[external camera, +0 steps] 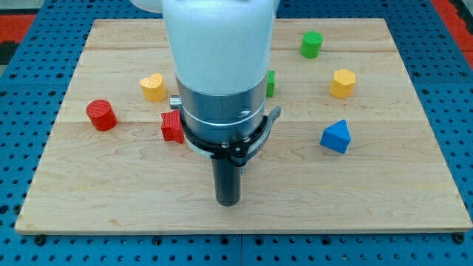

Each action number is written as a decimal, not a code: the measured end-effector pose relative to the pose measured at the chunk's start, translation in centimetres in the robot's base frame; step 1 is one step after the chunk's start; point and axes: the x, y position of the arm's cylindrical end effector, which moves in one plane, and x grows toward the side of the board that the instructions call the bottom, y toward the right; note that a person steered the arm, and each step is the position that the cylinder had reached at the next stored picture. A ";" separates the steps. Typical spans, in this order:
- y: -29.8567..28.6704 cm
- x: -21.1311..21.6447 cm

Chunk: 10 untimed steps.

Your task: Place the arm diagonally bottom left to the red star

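My tip (228, 202) sits below-right of red star (172, 127), apart; no jaws on rod; bare worktop (111, 199) toward view's bottom-left edge; red cylinder (101, 115) left.

My tip (228, 202) bottom-right of red star (171, 127) (apart).
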 end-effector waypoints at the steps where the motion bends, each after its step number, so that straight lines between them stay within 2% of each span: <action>1: -0.4 0.0; 3: -1.6 0.0; 5: -10.8 0.0; 7: -12.1 0.0; 8: -17.4 0.0; 10: -19.1 0.0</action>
